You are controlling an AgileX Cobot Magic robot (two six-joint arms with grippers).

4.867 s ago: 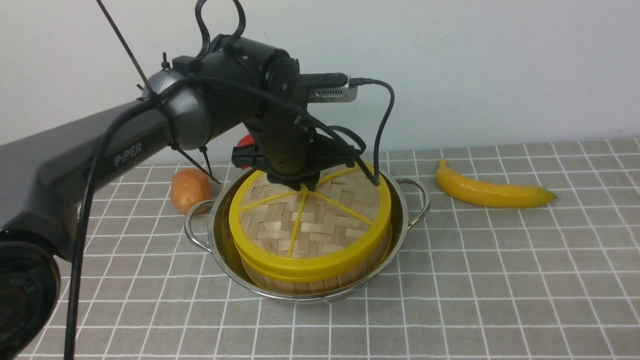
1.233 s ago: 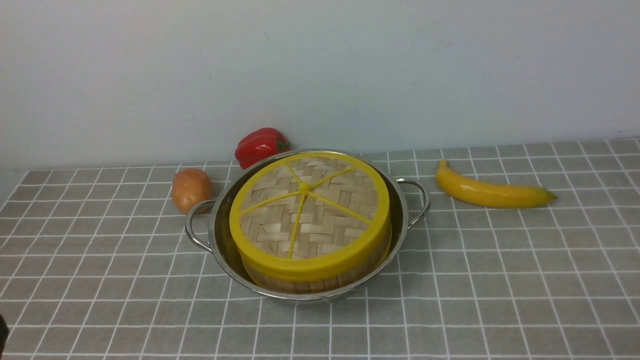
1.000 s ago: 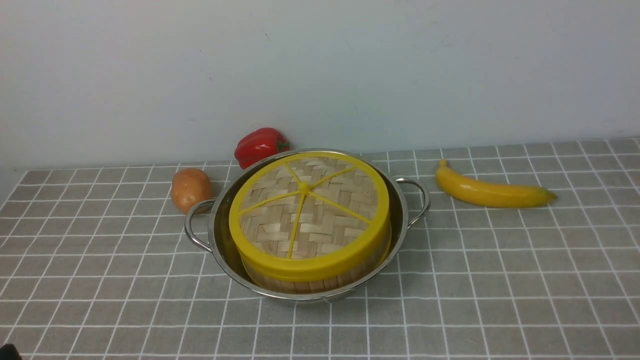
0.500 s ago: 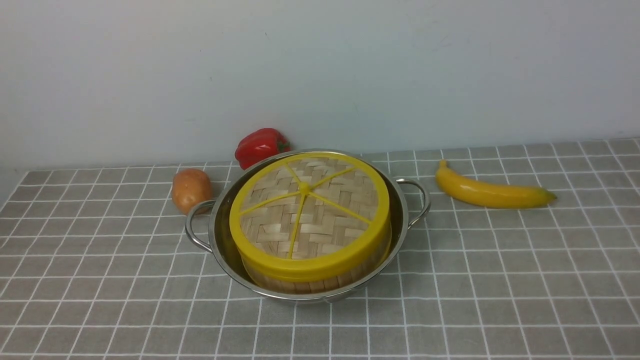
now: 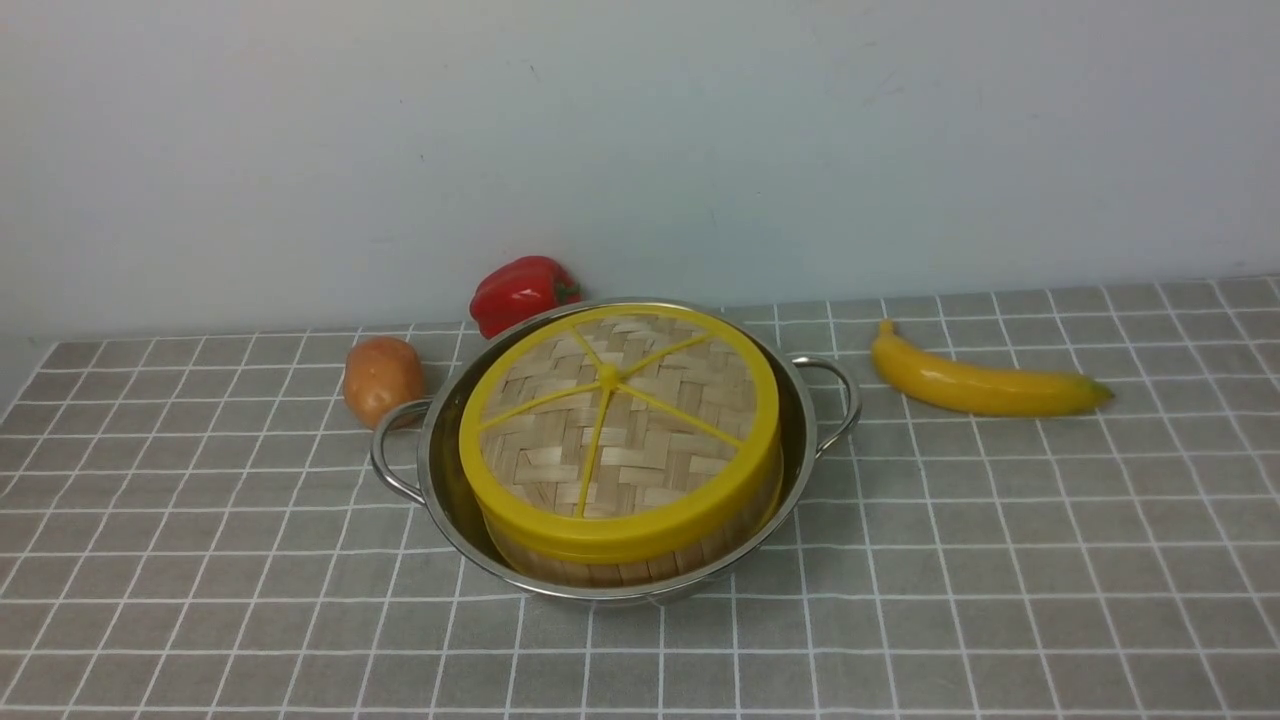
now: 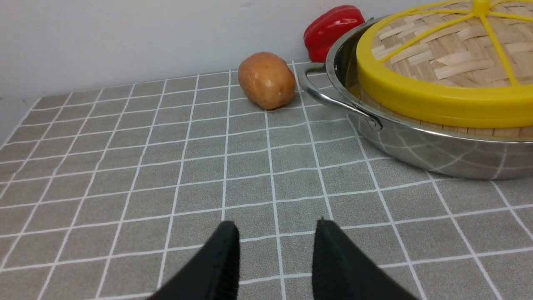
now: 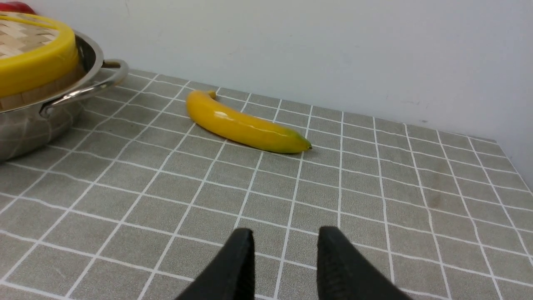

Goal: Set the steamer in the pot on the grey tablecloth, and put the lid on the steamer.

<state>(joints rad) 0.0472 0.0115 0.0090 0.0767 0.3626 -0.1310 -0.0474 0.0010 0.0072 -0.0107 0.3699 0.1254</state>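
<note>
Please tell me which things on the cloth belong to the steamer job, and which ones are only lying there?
Belong to the job:
- round bamboo slat-walled steamer
- wide shiny steel pot
- flat woven bamboo lid with yellow rim
- grey white-gridded tablecloth

Only lying about:
- red bell pepper
- brown potato
- yellow banana

Soft, even light fills all three views, bright enough to show colours cleanly, with only faint shadows hugging the pot (image 5: 800, 450) and banana (image 5: 985, 385) on the cloth (image 5: 1000, 560). The pot's steel wall (image 6: 437, 154) mirrors the white grid lines in warped curves, and a small glare streak sits on the banana (image 7: 220, 113) in the right wrist view. Both wrist views blur their dark hand tips, left hand (image 6: 275, 233) and right hand (image 7: 285, 237), while the distant cloth stays fairly sharp.
</note>
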